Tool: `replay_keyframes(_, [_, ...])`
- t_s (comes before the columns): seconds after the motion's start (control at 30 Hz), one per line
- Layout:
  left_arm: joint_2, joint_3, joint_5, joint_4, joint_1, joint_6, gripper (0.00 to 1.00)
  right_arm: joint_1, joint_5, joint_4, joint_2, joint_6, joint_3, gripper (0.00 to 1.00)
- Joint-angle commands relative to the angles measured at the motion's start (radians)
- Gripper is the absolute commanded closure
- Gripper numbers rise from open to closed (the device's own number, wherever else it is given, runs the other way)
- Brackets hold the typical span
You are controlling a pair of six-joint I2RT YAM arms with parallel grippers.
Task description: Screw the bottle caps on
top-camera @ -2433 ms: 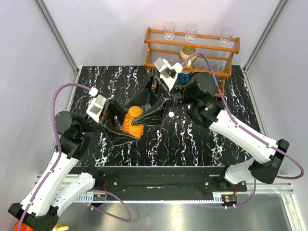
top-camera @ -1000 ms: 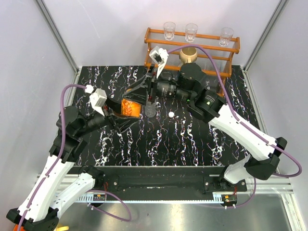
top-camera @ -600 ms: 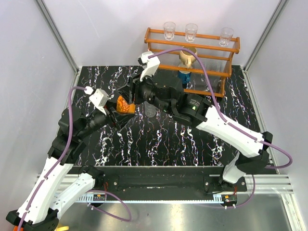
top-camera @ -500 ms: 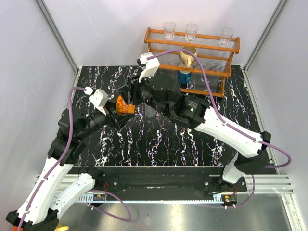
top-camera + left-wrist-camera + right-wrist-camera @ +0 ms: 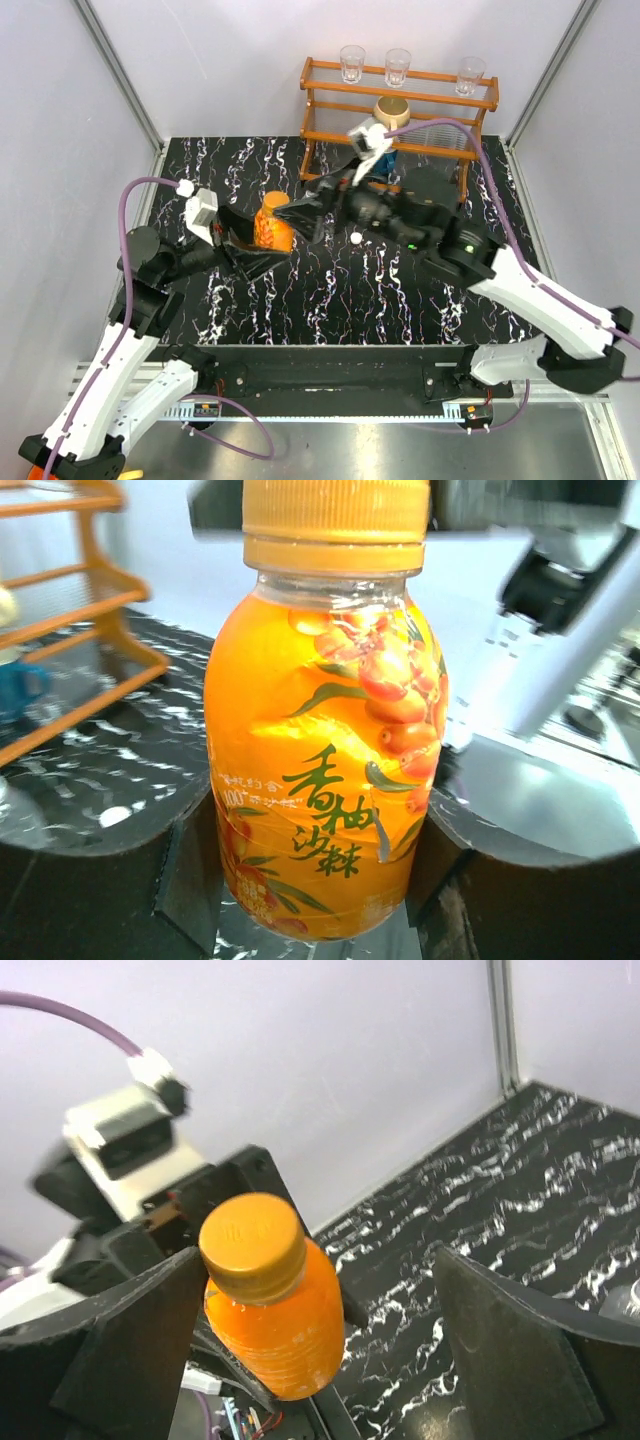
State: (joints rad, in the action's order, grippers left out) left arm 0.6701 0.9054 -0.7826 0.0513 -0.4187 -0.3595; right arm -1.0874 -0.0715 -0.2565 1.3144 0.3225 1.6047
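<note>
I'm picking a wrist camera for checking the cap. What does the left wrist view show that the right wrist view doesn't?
Left wrist only: the label side-on on the orange bottle, the left gripper clamped on its lower body, a wooden rack behind. Right wrist only: the top face of the orange cap, the right gripper open with fingers spread either side, the left arm's camera box. Both: the bottle, cap sitting on its neck, and the black marbled table.

Orange bottle [image 5: 325, 780] base visible btwn left jaws; orange cap [image 5: 335, 510] top cut off at edge.
</note>
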Motion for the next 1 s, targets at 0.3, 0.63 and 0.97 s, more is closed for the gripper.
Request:
replay_keyframes(0.3, [0.023,-0.010,-0.454,-0.355,-0.006,-0.263,0.52,0.139,0.823,0.332,-0.069,-0.010,-0.025,0.00])
replay_keyframes(0.63, [0.031,0.000,-0.463,-0.352,-0.011,-0.272,0.52,0.142,0.964,0.511,0.000,0.073,-0.041,0.07])
replay_keyframes(0.97, [0.031,0.000,-0.408,-0.317,-0.009,-0.233,0.54,0.144,1.010,0.623,0.029,0.161,-0.083,0.25])
